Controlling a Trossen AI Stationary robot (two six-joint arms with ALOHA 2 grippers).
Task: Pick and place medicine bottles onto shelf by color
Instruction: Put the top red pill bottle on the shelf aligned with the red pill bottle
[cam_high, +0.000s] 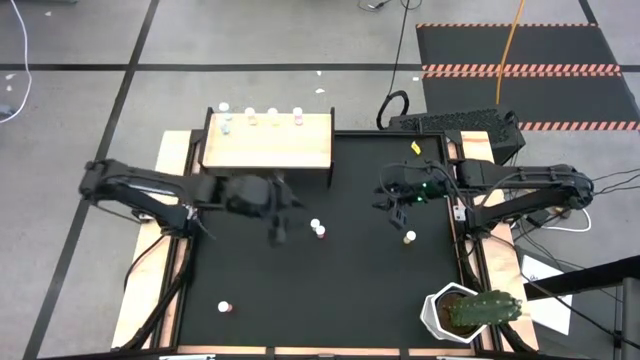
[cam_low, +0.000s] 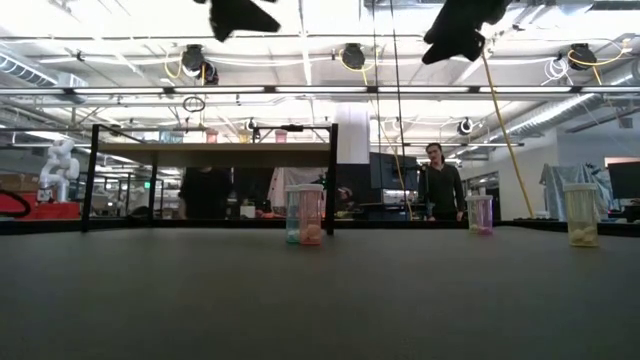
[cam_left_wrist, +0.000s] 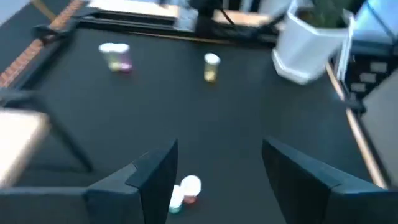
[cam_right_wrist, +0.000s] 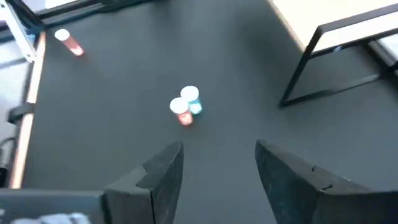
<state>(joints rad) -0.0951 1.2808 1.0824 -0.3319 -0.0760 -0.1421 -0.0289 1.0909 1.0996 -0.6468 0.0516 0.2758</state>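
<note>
Black mat (cam_high: 330, 290) covers the table when we look straight down, and the pale-wood shelf (cam_high: 268, 142) stands at its far edge with five small bottles (cam_high: 250, 117) lined along its back. The left gripper (cam_high: 282, 232) hangs over the mat just in front of the shelf. Two bottles stand side by side just beside it, one blue (cam_high: 314, 225) and one red (cam_high: 321, 233). The right gripper (cam_high: 398, 215) is over the right half of the mat, with a yellowish bottle (cam_high: 410, 238) close by. Another red bottle (cam_high: 225, 307) stands alone near the front left, and a white pot with a cactus (cam_high: 462, 312) fills the front right corner.

From table height we see the shelf (cam_low: 210, 155) on its dark legs, the blue and red pair (cam_low: 305, 214) overlapping in the middle, a pink one (cam_low: 480, 213) and a yellowish one (cam_low: 580, 213) off to the right. A person (cam_low: 438, 185) stands in the room behind. Both arms only poke in from the top edge.

The left wrist camera shows that arm's fingers (cam_left_wrist: 155, 180) spread apart with nothing between them, and the blue and red pair (cam_left_wrist: 185, 191) on the mat beyond the fingertips.

The right wrist camera shows the same: fingers (cam_right_wrist: 163, 168) parted around empty air, the pair (cam_right_wrist: 186, 107) farther off, shelf legs (cam_right_wrist: 298, 68) beyond.
</note>
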